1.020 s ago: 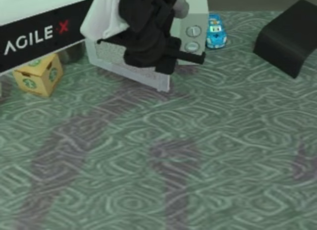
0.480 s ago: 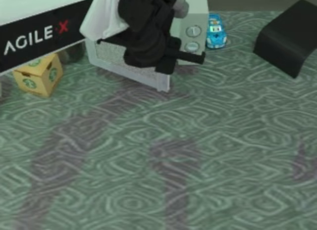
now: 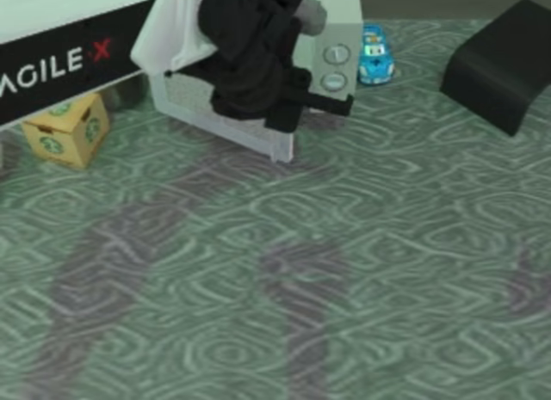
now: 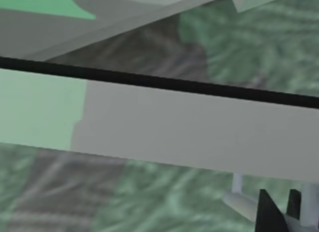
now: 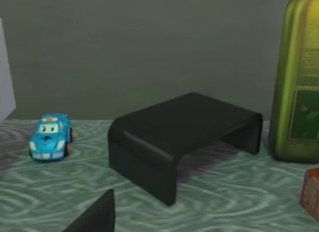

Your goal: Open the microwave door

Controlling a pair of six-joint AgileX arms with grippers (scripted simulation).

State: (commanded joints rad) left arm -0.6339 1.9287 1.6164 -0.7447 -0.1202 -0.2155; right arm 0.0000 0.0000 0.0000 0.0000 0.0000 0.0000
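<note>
The pale microwave stands at the table's back, with two round knobs on its right-hand panel. Its microwave door hangs ajar, hinged at the left, its free edge swung out toward the front. My left arm reaches over the microwave, and my left gripper is shut on the door's slim handle. In the left wrist view the door's edge crosses the frame, the green tabletop shows behind it, and the dark fingertips clamp the handle. My right gripper is parked, outside the top view.
A blue toy car sits just right of the microwave. A black angular box stands at the back right. A yellow cube lies at the left under the black banner. A green bottle stands beside the black box.
My left arm has drawn slightly toward the front and to the left with the handle, and the door's free edge has swung out a little farther from the microwave's front.
</note>
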